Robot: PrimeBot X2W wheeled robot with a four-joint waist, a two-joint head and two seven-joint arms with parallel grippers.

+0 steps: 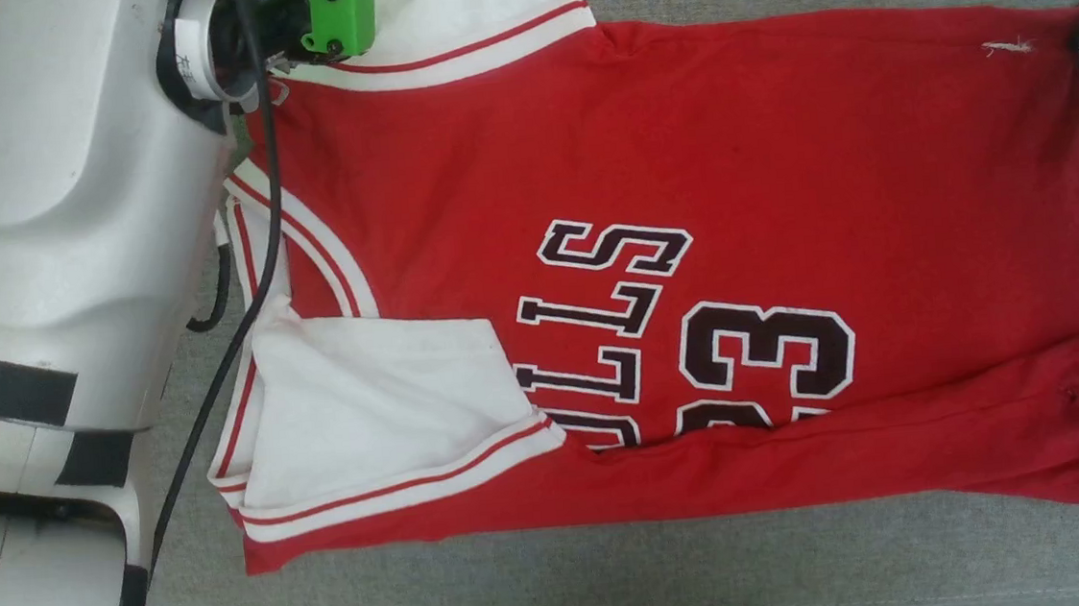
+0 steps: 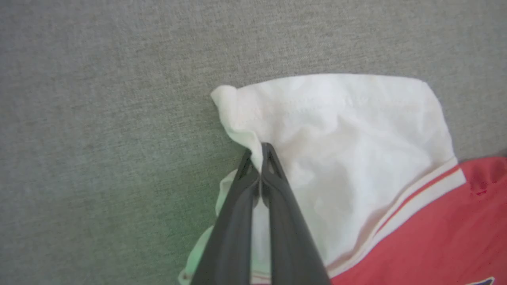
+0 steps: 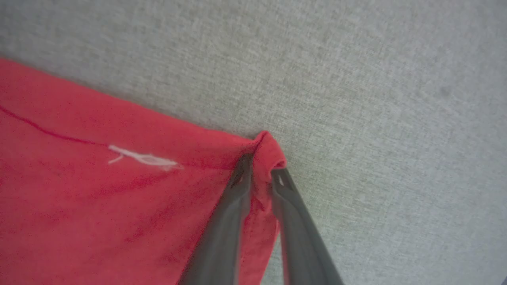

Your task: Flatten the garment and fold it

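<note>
Snugly, garment (image 2: pixel 356 130) sits pinched inside left gripper (image 2: pixel 259 152).

Left gripper (image 2: pixel 259 152) pinched tight on the garment (image 2: pixel 356 138), right gripper (image 3: pixel 261 166) nipping its corner, pale left forearm (image 1: pixel 59 187) reaching forward

I see the garment (image 1: pixel 684 186), a red shirt with white sleeves and black "BULLS 23" print, lying sideways on the grey table (image 1: pixel 619 576); its near sleeve (image 1: pixel 384 402) and near edge are folded over the front.
</note>
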